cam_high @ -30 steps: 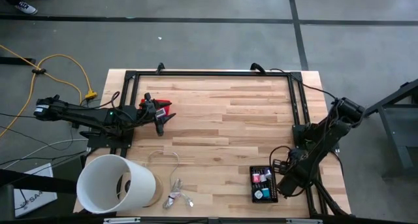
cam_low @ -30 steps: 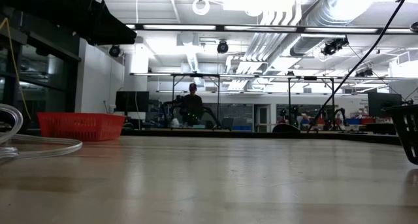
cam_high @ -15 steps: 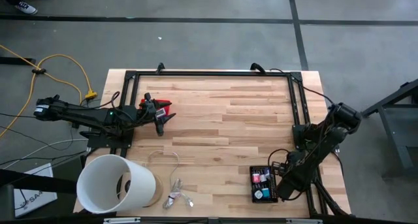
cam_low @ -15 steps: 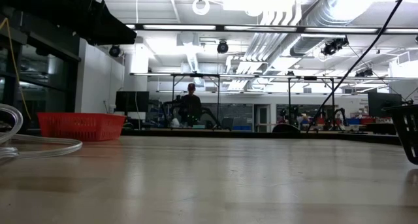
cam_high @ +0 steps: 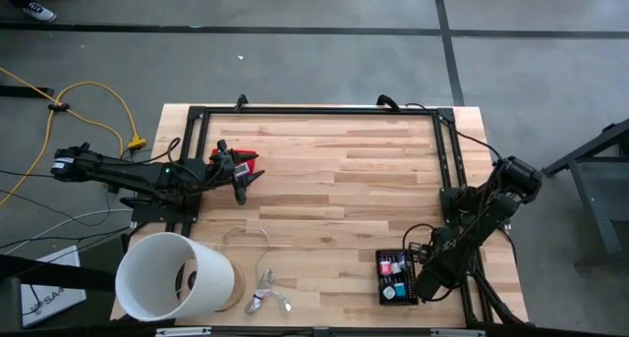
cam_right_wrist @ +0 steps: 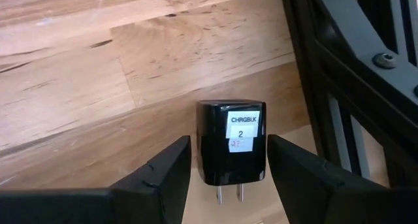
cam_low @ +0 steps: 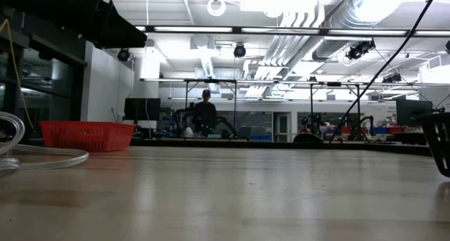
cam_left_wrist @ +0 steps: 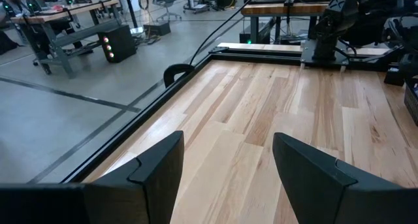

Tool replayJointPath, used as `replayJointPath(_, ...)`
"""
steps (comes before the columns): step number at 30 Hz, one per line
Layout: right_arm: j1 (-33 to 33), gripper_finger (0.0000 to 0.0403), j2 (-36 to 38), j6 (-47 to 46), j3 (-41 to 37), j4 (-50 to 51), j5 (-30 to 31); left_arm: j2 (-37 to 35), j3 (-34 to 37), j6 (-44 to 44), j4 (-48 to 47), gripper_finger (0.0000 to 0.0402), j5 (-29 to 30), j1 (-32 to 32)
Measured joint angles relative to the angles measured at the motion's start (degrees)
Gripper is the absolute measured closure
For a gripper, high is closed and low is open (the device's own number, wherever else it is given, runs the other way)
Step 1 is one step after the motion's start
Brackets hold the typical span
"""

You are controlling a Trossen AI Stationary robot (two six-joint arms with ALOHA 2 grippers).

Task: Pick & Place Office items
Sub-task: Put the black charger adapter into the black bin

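pale wood table (cam_high: 344, 180) under workshop lights, and the right gripper (cam_right_wrist: 228, 168) is down low by its own corner, fingers spread either side of a black charger block (cam_right_wrist: 231, 150), not touching it, looks lined up to close on it. just beside it the office items (cam_high: 396, 275) sit packed in a dark tray (cam_high: 381, 296). right arm folded, wrist tipped down. left gripper (cam_left_wrist: 225, 168) hangs spread and empty above the far side, near the red basket.
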State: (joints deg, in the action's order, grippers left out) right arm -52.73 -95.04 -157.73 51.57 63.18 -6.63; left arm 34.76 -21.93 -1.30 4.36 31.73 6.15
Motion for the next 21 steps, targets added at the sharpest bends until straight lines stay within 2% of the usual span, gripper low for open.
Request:
replayJointPath(13,0.8,0.0218,0.0,0.2,0.0,0.3,-1.4,0.0,0.0,0.0,0.0,0.0175,0.0,0.0)
replayJointPath(21,0.8,0.027,0.0,0.3,0.0,0.4,-1.4,0.0,0.0,0.0,0.0,0.0175,0.0,0.0)
